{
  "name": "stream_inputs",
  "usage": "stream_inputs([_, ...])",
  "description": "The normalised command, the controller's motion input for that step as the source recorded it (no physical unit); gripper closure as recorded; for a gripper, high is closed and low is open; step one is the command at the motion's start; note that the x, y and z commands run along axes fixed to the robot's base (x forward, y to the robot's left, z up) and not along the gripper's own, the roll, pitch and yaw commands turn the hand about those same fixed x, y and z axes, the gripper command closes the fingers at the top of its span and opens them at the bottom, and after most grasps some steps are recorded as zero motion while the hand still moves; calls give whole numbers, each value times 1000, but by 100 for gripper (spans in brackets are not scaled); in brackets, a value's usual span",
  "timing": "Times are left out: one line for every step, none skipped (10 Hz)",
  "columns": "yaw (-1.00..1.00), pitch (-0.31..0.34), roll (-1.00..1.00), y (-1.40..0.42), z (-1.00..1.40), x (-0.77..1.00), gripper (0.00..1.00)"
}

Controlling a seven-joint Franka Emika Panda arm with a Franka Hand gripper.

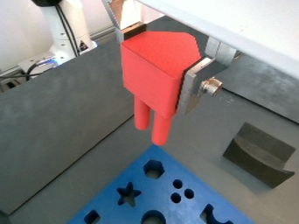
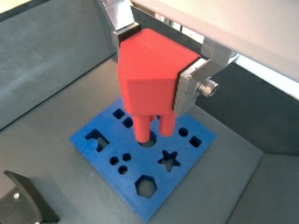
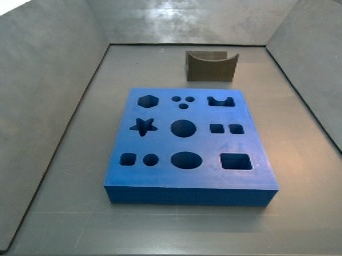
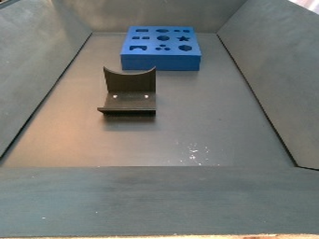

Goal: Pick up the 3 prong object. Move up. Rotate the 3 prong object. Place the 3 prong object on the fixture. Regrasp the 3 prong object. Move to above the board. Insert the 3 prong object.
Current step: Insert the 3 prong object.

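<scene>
My gripper (image 1: 162, 59) (image 2: 158, 66) is shut on the 3 prong object (image 1: 156, 77) (image 2: 149, 79), a red-orange block held by its wide head, with its prongs pointing down. A silver finger (image 1: 191, 86) (image 2: 191, 84) presses each side of it. In a wrist view the prongs hang well above the blue board (image 2: 114, 163) (image 1: 117, 203). Both side views show the board (image 3: 147, 178) (image 4: 162, 63) and the dark fixture (image 3: 210, 66) (image 4: 127, 93) standing apart on the floor. Neither gripper nor piece appears in them. The fixture (image 1: 257, 153) (image 2: 24, 206) holds nothing.
Grey walls (image 3: 60, 120) (image 4: 44, 84) enclose the floor on all sides. The board's top carries several cutouts, among them a star (image 3: 143, 127) and a hexagon (image 2: 145, 185).
</scene>
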Motion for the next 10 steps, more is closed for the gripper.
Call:
stream_inputs([-443,0,0,137,-323,0,100])
stream_inputs([-551,0,0,157,-374,46,100])
stream_inputs([-591,0,0,166,-394,149,100])
stream_inputs([-640,0,0,171,-403,226,100])
stream_inputs([-809,-129,-83,63,-400,106,100])
stream_inputs([-846,-103,-60,57,-371,183,100])
stream_inputs([-851,-80,-63,83,-371,231,100])
stream_inputs([-866,-63,0,111,-394,186,100])
stream_inputs([-857,-40,0,120,-406,180,100])
stream_inputs([-714,-129,0,189,-437,111,100])
